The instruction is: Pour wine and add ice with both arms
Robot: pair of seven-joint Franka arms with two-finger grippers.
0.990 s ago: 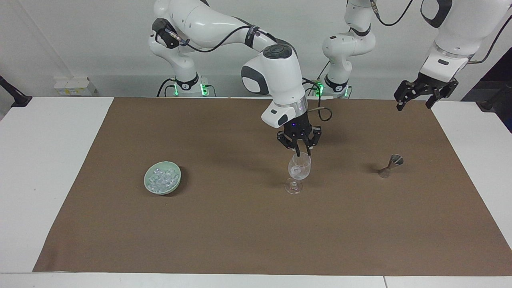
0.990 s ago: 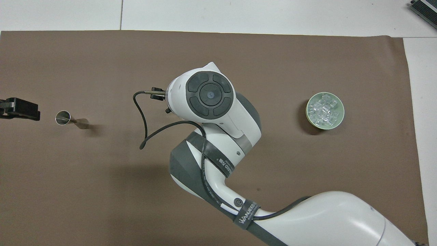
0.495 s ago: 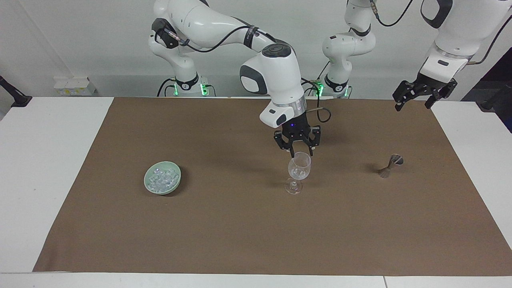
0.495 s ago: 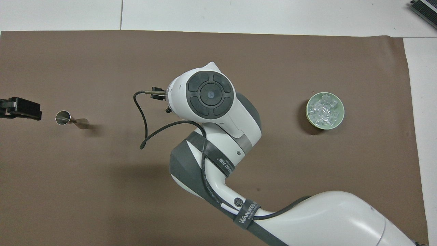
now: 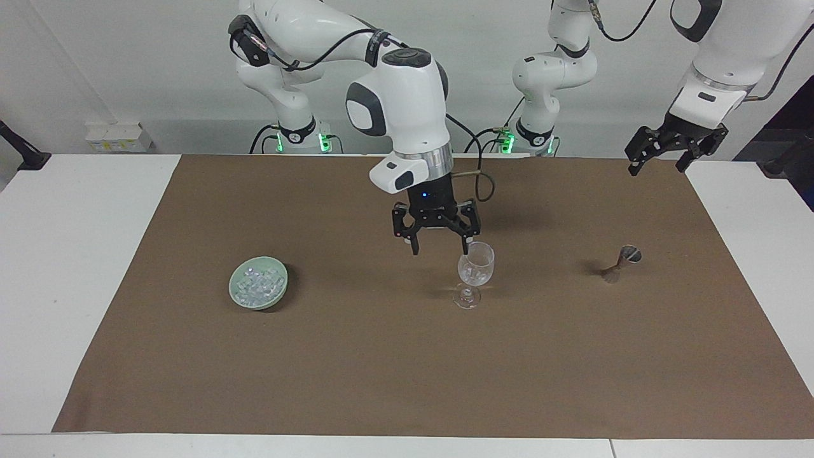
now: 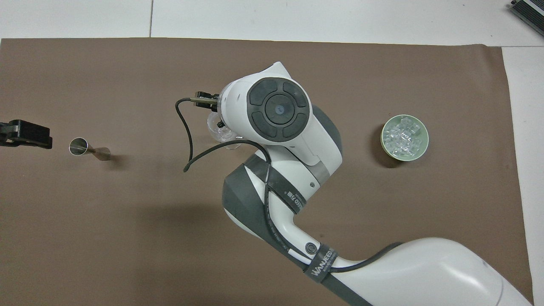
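Observation:
A clear stemmed glass (image 5: 475,272) stands upright mid-mat with clear ice (image 5: 473,275) in its bowl. In the overhead view only part of the glass (image 6: 217,129) shows past the right arm's wrist. My right gripper (image 5: 441,245) hangs open and empty over the mat, just beside the glass rim toward the right arm's end. A heap of ice (image 5: 257,284) fills a pale green bowl (image 5: 280,294), and the ice (image 6: 403,137) shows again in the overhead view. My left gripper (image 5: 659,166) waits open and raised over the mat's edge at the left arm's end. Wine is out of view.
A small metal jigger (image 5: 620,264) stands on the brown mat (image 5: 407,369) between the glass and the left arm's end, close to the left gripper (image 6: 25,134) in the overhead view. White table (image 5: 76,267) surrounds the mat.
My right gripper opened over the glass, then rose slightly and swung off it toward the right arm's end. The glass now shows in the overhead view. The left gripper barely moved.

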